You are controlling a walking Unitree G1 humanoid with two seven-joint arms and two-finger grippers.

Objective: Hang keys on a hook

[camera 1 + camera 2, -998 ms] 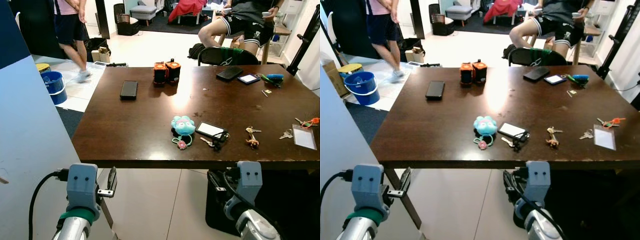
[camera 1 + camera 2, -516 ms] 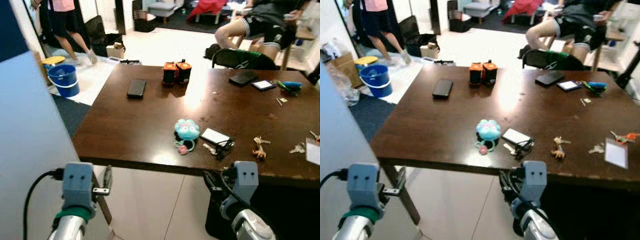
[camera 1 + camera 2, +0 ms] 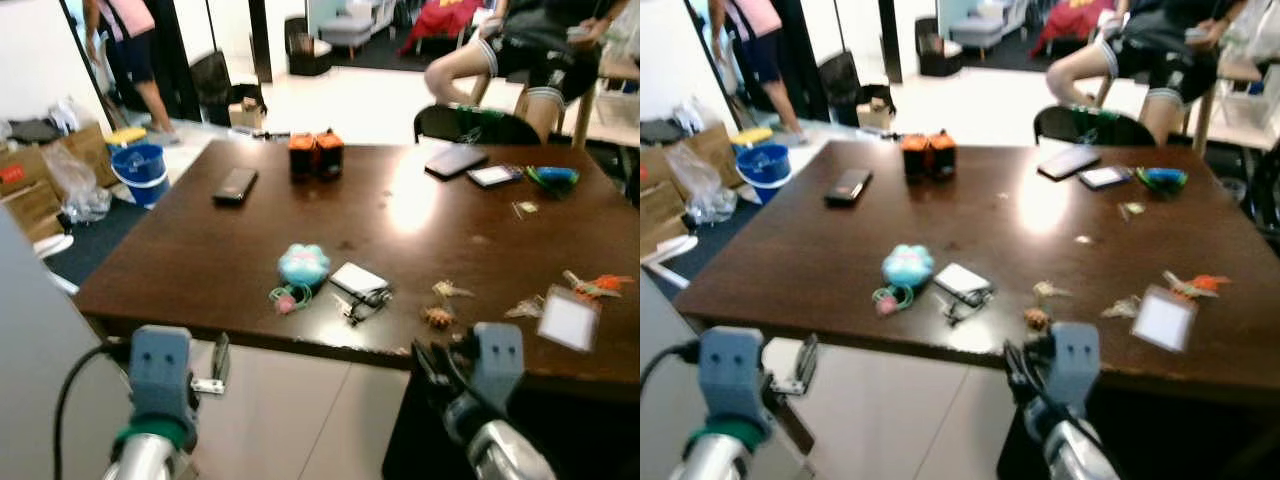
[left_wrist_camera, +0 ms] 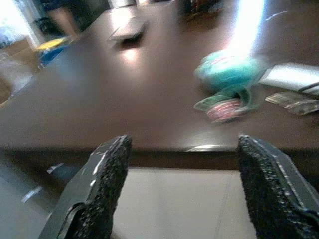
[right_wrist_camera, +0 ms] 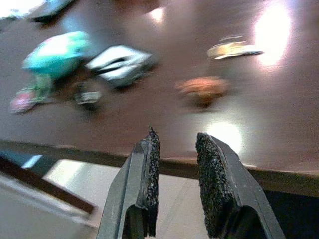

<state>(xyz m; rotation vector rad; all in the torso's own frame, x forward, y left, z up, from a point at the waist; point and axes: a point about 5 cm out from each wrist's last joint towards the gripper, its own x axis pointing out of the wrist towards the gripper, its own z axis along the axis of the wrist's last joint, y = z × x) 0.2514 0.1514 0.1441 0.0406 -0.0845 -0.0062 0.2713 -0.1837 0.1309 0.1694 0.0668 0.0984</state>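
Observation:
Several key sets lie on the dark wooden table (image 3: 200, 250). A brass bunch (image 3: 438, 316) sits near the front edge, just beyond my right gripper (image 5: 175, 186). That gripper is just short of the edge, its fingers close together with nothing between them. Keys on a black fob (image 3: 358, 302) lie by a white phone (image 3: 356, 279) and a teal plush keychain (image 3: 302, 266). Farther right are a silver key (image 3: 522, 310) and orange-tagged keys (image 3: 597, 285). My left gripper (image 4: 182, 181) stands open just short of the table edge, facing the plush (image 4: 230, 69).
On the table are a black phone (image 3: 235, 184), two orange-and-black items (image 3: 314, 155) and a white card (image 3: 567, 318). Left of it stand a blue bucket (image 3: 139, 165) and boxes (image 3: 30, 190). A person sits beyond the table (image 3: 520, 50); another person stands at the far left (image 3: 125, 50).
The whole picture has shifted, so the camera has moved and turned; the boxes at the left have come into view. The standing person has walked farther off. Both arms have moved with the camera.

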